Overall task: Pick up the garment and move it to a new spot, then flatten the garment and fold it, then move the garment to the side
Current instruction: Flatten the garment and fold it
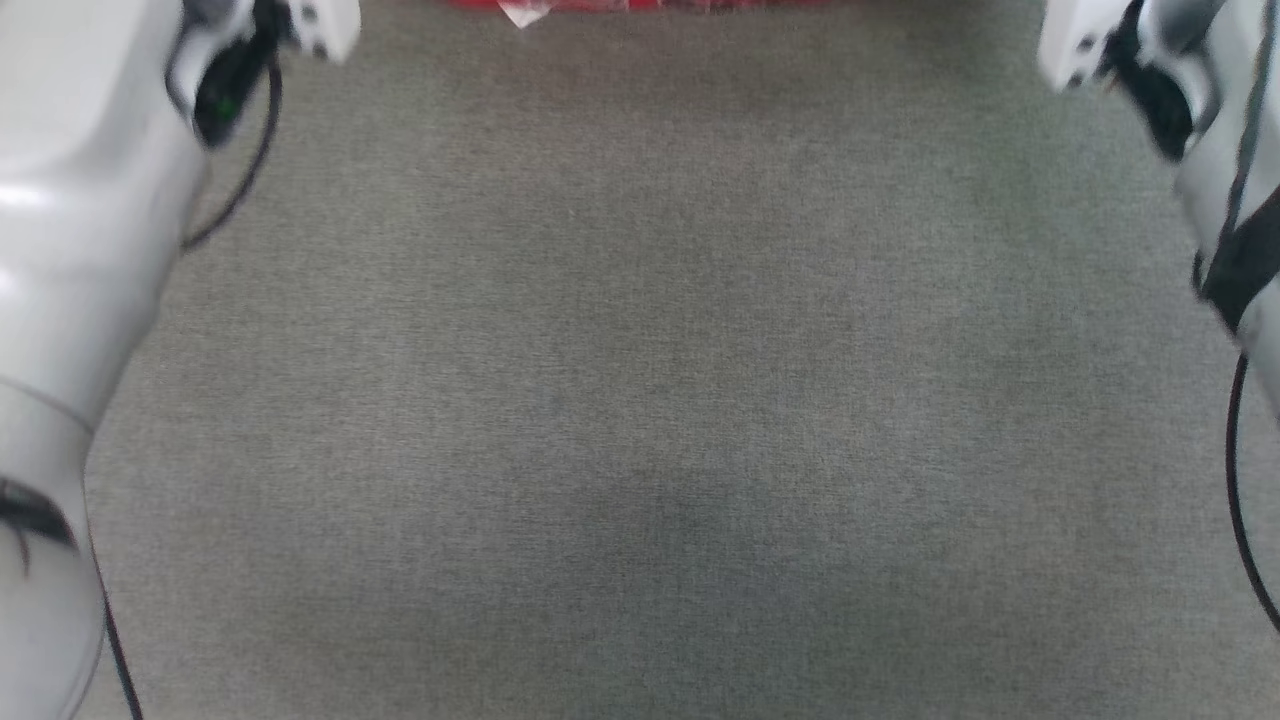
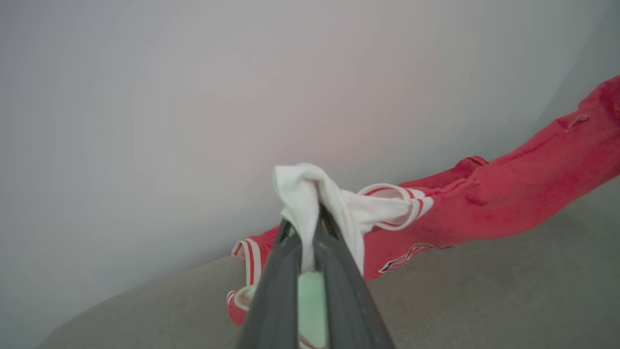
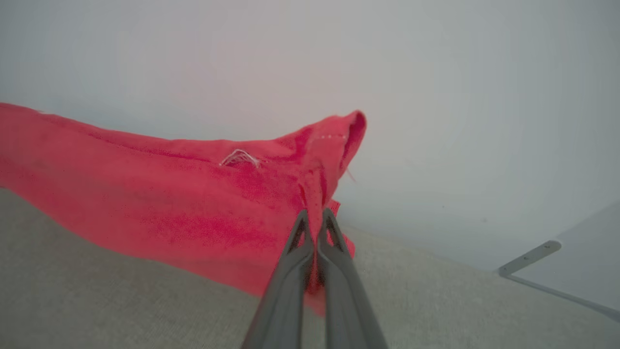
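As the garment (image 2: 508, 203) stretches between them, left pincer (image 2: 310, 220) and right pincer (image 3: 316, 218) each clamp it.

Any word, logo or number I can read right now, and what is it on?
No text can be read.
Black-and-white lettering on the red shirt, left wrist view: mostly folded under and blurred, so it is unreadable.

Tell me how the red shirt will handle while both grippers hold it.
Probably floppy: the shirt hangs in a loose band between the left gripper and the right gripper. Likely light, since thin pinches of cloth carry it. It may slip: each pair of fingers holds only a small bunch of fabric.
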Robot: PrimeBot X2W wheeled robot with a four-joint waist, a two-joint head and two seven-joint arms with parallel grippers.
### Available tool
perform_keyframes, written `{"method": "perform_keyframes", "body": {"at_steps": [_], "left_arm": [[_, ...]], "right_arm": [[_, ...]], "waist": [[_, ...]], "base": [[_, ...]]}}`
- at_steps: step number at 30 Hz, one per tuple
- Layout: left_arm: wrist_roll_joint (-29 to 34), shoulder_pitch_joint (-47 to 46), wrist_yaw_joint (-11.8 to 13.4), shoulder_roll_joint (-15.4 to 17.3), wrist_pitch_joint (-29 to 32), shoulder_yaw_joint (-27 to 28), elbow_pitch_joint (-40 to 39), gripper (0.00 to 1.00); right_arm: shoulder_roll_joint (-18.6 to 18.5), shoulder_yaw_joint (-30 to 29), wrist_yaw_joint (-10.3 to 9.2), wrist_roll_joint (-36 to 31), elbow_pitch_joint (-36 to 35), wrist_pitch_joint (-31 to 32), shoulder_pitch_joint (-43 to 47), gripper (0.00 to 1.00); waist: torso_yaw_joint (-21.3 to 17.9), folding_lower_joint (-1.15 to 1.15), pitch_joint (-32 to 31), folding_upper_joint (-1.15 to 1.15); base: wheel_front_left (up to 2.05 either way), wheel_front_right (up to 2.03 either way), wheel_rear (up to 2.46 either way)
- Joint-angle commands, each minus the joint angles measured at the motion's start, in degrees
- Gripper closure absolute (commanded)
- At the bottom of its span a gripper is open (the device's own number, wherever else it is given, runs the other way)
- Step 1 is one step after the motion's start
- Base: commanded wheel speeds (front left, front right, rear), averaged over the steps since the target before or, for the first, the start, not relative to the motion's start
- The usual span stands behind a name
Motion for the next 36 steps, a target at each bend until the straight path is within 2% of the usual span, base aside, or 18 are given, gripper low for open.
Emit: {"method": "perform_keyframes", "body": {"at_steps": [1, 2, 5, 8, 13, 14, 18, 25, 36], "left_arm": [[-2.46, 3.00, -0.08, 1.47, 2.83, -1.17, -1.82, 1.00], [-4.16, 4.85, -0.08, 1.52, 4.93, -2.04, -3.41, 1.00], [-9.06, 11.00, -0.09, 4.52, 13.35, -5.51, -8.01, 1.00], [-12.80, 15.30, -0.10, 6.56, 17.85, -7.02, -11.41, 1.00], [-17.61, 22.59, -0.10, 10.10, 22.13, -8.33, -16.27, 1.00], [-17.61, 22.59, -0.10, 10.10, 22.13, -8.33, -16.27, 1.00], [-19.09, 28.52, 0.53, 12.42, 23.53, -9.57, -20.43, 1.00], [-21.17, 39.06, 6.20, 18.36, 23.20, -10.83, -32.05, 1.00], [-24.25, 53.70, 17.77, 27.97, 20.59, -12.64, -53.23, 1.00]], "right_arm": [[-0.20, 1.73, -0.04, 3.07, -2.48, 2.95, 3.16, 1.00], [-0.48, 2.39, -0.04, 5.00, -3.84, 4.21, 4.73, 1.00], [-2.98, 6.58, -0.04, 10.89, -9.87, 10.01, 11.19, 1.00], [-5.70, 9.52, -0.03, 14.89, -15.28, 12.99, 15.80, 1.00], [-11.20, 14.10, -0.04, 20.90, -24.77, 16.65, 23.89, 1.00], [-11.20, 14.10, -0.04, 20.90, -24.77, 16.65, 23.89, 1.00], [-15.70, 15.47, -0.04, 25.03, -31.26, 18.31, 30.14, 1.00], [-20.87, 15.50, -0.04, 29.24, -40.09, 21.00, 40.87, 1.00], [-26.80, 11.74, -0.04, 30.99, -53.34, 25.73, 58.08, 1.00]], "waist": [[0.43, 0.00, -0.88, 0.00], [0.56, 0.00, -1.29, 0.00], [0.80, 0.00, -2.99, 0.00], [0.99, 0.00, -4.35, 0.00], [1.26, 0.00, -6.75, 0.00], [1.26, 0.00, -6.75, 0.00], [1.70, 0.00, -8.83, 0.00], [1.76, 0.00, -12.23, 0.00], [1.71, 0.00, -15.12, 0.00]], "base": [[0.00, 0.00, 0.00], [0.00, 0.00, 0.00], [0.00, 0.00, 0.00], [0.00, 0.00, 0.00], [0.00, 0.00, 0.00], [0.00, 0.00, 0.00], [0.00, 0.00, 0.00], [0.00, 0.00, 0.00], [0.00, 0.00, 0.00]]}}
